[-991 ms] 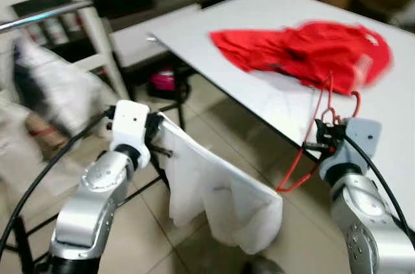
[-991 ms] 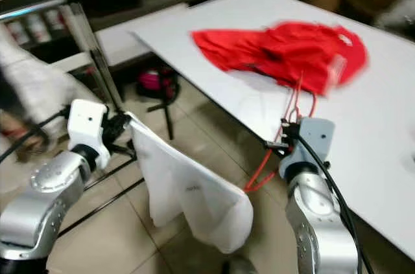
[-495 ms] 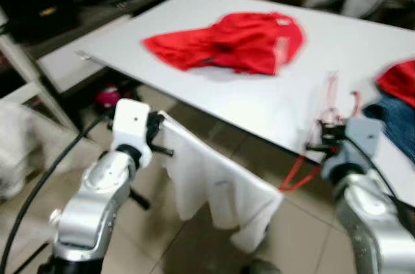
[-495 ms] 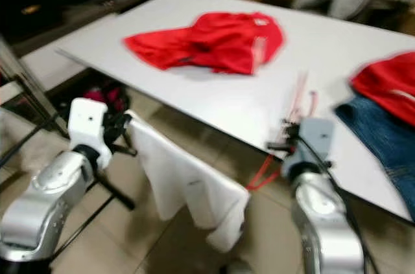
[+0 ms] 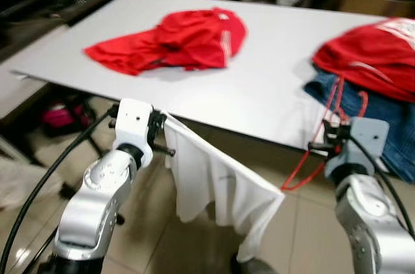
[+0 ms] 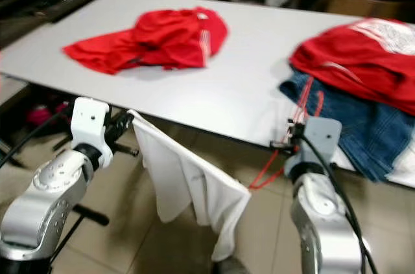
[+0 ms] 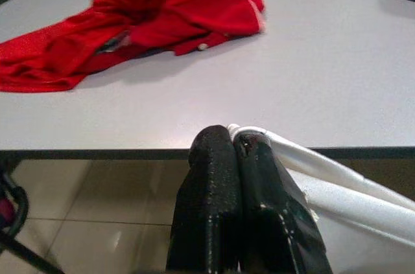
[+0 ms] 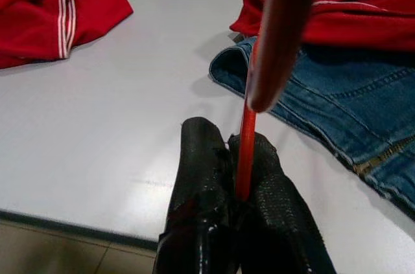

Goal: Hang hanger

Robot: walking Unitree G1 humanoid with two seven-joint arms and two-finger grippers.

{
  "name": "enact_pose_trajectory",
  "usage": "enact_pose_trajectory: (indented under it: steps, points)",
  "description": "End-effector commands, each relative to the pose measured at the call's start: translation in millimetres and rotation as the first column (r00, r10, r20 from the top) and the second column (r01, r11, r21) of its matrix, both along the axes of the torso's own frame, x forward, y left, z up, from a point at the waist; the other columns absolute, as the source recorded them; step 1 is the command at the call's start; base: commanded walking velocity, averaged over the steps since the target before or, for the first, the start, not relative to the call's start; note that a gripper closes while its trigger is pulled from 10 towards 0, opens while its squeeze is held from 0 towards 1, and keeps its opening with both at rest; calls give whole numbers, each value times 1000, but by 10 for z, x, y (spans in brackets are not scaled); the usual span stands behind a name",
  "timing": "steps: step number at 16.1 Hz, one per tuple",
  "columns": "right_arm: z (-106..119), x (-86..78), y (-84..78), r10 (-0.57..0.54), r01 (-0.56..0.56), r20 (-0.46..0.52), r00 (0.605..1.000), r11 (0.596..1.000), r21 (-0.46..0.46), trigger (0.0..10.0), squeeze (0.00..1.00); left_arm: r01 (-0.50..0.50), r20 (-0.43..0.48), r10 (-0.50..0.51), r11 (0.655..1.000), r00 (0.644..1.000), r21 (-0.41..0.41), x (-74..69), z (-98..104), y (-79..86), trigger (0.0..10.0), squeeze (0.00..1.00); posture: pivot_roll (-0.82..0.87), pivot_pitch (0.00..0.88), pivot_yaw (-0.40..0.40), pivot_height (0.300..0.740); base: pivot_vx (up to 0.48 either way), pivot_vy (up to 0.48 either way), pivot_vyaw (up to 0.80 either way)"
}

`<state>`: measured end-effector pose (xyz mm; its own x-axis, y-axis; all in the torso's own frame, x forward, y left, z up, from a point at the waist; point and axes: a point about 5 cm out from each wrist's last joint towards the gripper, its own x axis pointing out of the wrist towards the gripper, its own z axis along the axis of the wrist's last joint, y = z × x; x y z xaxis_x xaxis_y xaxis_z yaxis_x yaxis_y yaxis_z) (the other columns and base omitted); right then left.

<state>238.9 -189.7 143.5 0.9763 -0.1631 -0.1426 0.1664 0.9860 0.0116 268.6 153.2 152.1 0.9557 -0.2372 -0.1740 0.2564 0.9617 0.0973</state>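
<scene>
Head stereo pair down over shared white table (image 5: 272, 92); wrist cameras close along black fingers (image 7: 224, 177).

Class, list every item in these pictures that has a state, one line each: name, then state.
Left end effector: shut on the white garment.
Right end effector: shut on the red hanger.
White garment: draped from the hanger, hanging below table height.
Red hanger: held, off the table.
Red shirt: crumpled on the white table.
Jeans: lying flat under another red garment.
</scene>
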Motion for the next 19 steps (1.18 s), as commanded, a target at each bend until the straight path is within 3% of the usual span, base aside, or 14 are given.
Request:
enact_pose_trajectory:
  steps: [1, 19]
  points:
    - [9, -9, -17, -4, 5, 3, 1000, 1000, -9, 10000, 0, -18, 23, 18, 1000, 1000, 8, 31, 56, 49, 10000, 0, -164, 45, 92, 740, 0, 240, -750]
    - [8, -16, 18, 23, -23, 11, 1000, 1000, -12, 10000, 0, -2, 22, 2, 1000, 1000, 15, 39, 44, 36, 10000, 0, -170, 38, 95, 740, 0, 291, -726]
